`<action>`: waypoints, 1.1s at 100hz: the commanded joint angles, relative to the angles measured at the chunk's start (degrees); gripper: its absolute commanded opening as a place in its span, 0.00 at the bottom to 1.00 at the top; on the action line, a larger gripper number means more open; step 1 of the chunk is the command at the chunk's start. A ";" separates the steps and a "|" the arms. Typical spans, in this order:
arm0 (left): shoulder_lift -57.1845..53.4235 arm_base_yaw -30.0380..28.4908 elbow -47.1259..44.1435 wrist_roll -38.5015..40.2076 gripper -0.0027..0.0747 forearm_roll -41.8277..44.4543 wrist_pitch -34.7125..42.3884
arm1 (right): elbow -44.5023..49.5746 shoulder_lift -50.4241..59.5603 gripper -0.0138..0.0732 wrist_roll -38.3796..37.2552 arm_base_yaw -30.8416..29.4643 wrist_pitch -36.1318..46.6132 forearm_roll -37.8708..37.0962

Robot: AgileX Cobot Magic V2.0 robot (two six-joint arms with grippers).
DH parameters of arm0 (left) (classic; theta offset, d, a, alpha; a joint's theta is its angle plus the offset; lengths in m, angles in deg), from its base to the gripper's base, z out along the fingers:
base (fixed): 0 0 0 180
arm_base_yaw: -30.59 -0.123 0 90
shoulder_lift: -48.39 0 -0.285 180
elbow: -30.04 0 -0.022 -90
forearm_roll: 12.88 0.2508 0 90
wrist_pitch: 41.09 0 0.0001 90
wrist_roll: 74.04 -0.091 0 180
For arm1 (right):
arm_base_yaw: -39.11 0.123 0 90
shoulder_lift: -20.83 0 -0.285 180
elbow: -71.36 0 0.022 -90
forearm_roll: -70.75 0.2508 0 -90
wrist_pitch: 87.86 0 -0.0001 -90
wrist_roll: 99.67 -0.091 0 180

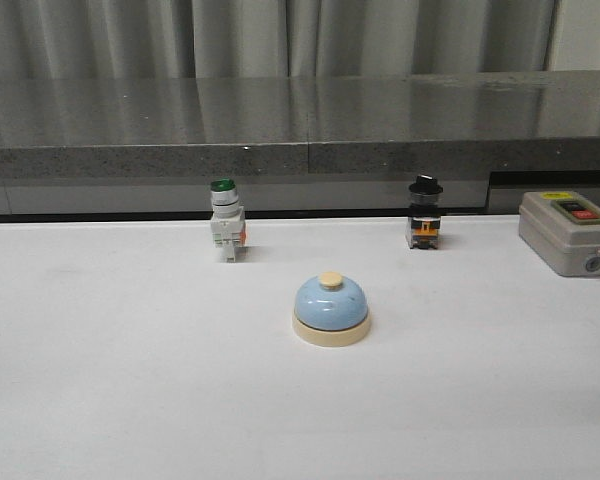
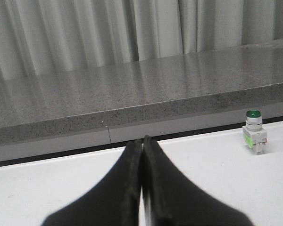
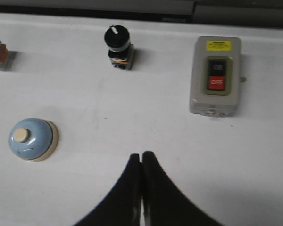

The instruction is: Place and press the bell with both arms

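The light-blue bell point(image 1: 330, 309) with a cream base and cream button stands upright on the white table, near the middle. It also shows in the right wrist view point(image 3: 32, 138), well off to one side of my right gripper point(image 3: 141, 155), which is shut and empty above the table. My left gripper point(image 2: 142, 141) is shut and empty, well above the table; the bell is out of its view. Neither arm shows in the front view.
A white switch with a green cap point(image 1: 226, 219) stands back left, also in the left wrist view point(image 2: 253, 132). A black-knob switch point(image 1: 425, 213) stands back right. A grey box with a red button point(image 1: 572, 232) sits at the far right. A grey stone ledge point(image 1: 300, 125) runs behind the table.
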 commanded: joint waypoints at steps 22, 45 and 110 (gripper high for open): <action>-1.76 -0.06 -2.40 0.37 0.01 -0.46 4.54 | 11.81 22.31 0.09 0.47 -3.96 5.21 -0.45; -1.76 -0.06 -2.40 0.37 0.01 -0.46 4.54 | 17.46 34.38 0.09 0.47 -3.96 3.24 -0.45; -1.76 -0.06 -2.40 0.37 0.01 -0.46 4.54 | 17.63 38.77 0.09 0.47 -3.96 0.44 -0.45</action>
